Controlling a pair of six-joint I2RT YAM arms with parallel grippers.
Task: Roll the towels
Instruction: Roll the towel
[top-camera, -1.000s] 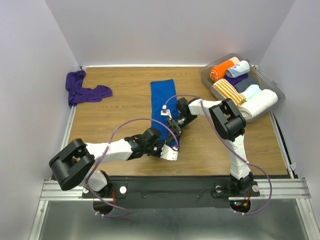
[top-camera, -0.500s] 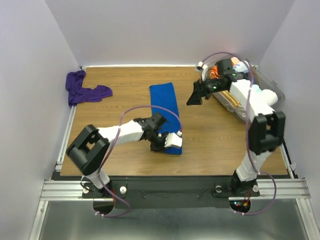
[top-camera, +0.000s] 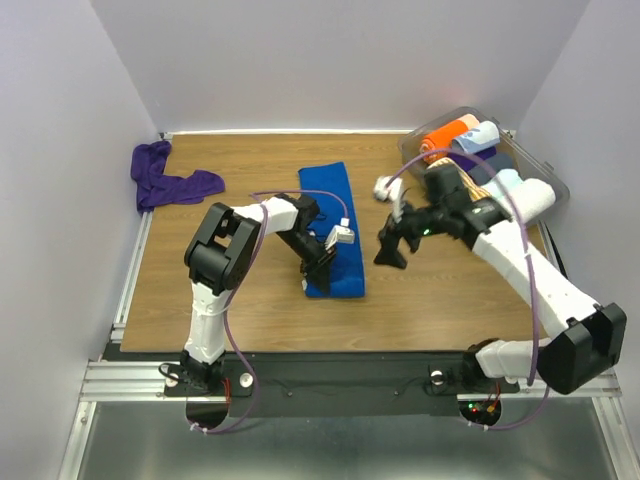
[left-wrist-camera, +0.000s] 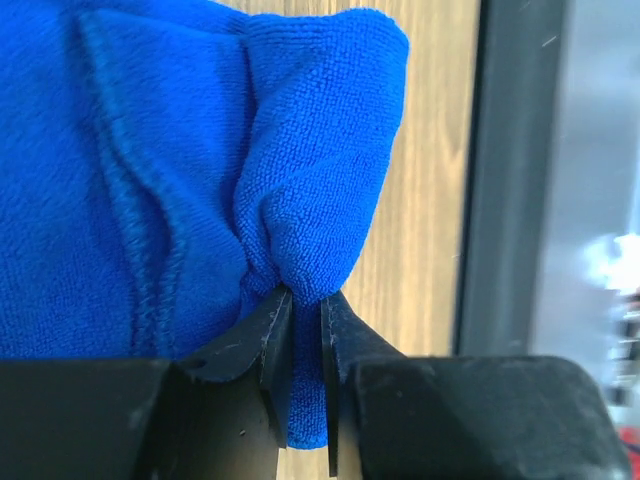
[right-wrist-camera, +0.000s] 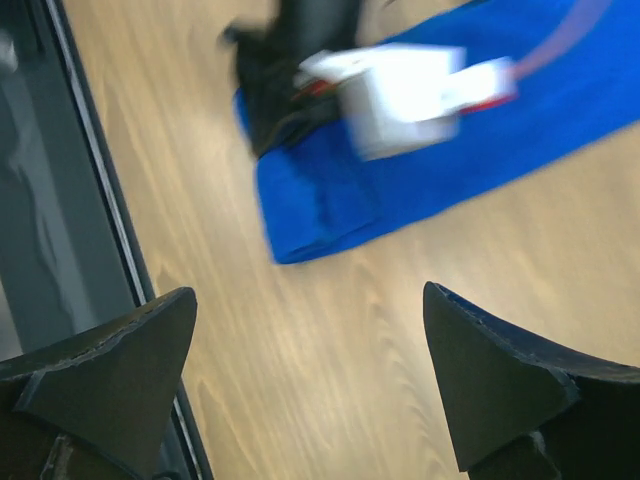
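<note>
**right gripper (top-camera: 389, 248) swung back in; roll barely begun**

Half a second ago it was up at far right. Now it sits just right of the blue towel (top-camera: 328, 200). The towel lies mid on the table (top-camera: 450, 300), running far to near, with its near end turned over once, so we judge rolling has only started. The left gripper (left-wrist-camera: 307, 305) is nearly closed, pinching a corner of that near fold. The right gripper is spread wide and empty. The purple towel (top-camera: 172, 184) is crumpled at far left, not yet rolled.

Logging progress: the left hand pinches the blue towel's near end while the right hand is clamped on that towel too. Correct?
Not quite. The left hand does pinch the blue towel, but the right hand is open and holds nothing, as the right wrist view shows.
</note>
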